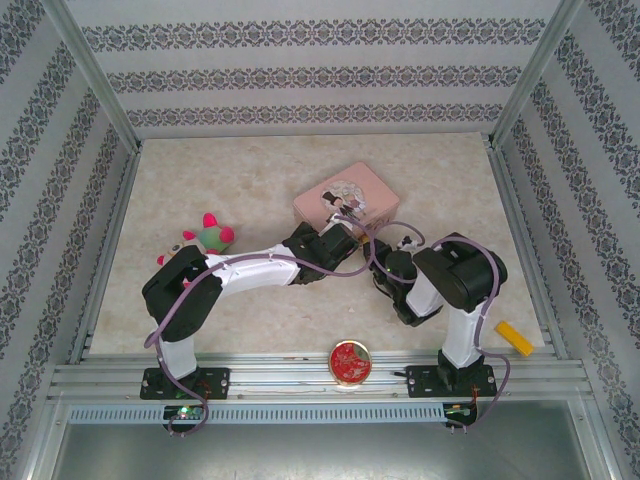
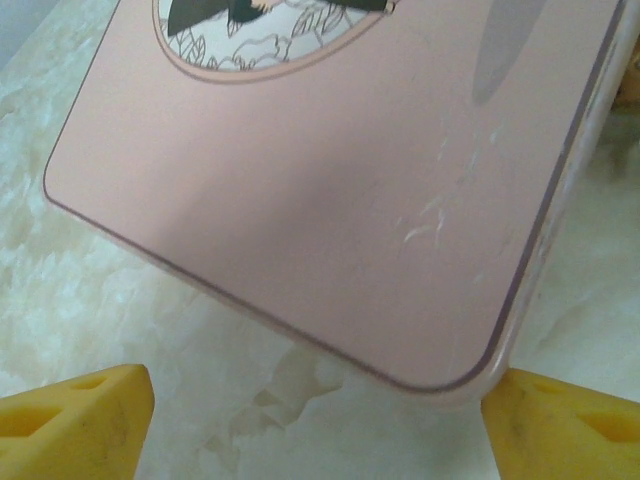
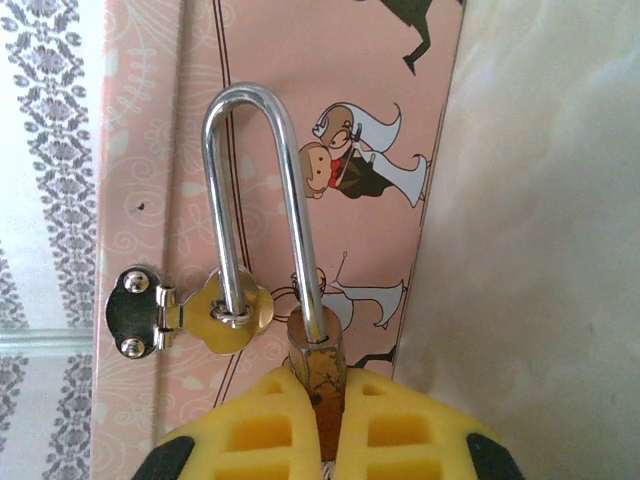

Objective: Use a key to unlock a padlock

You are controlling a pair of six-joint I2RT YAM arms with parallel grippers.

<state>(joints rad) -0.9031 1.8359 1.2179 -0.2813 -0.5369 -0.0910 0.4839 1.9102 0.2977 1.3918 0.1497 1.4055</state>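
Right wrist view puts me close to the work. The right claw (image 3: 320,405) is closed on the brass body of the padlock (image 3: 318,365). Its yellow pads (image 3: 250,430) pinch the body from both sides, so only a narrow strip of brass shows between them. The padlock hangs on a side of the pink box (image 3: 340,70). Its long silvery shackle (image 3: 300,200) arches up, and one leg passes through the brass hasp (image 3: 235,318), next to a small silver plate (image 3: 135,315).

I'd say the grip is there to move the already open lock at the hasp. The keyway end is buried between the pads. The shackle's leg at the hasp is not seated in the body.

Left wrist view looks down on a rounded corner of the pink box. The left claw (image 2: 318,425) is spread wide, its yellow fingertips (image 2: 75,420) well apart with nothing gripped, just the marbled surface (image 2: 120,300) below.

From the top external view, the left arm (image 1: 250,268) stretches low and nearly flat across to the box. The right arm (image 1: 460,275) folds sharply at the elbow and reaches inward, so the two claws meet at the box's near side.
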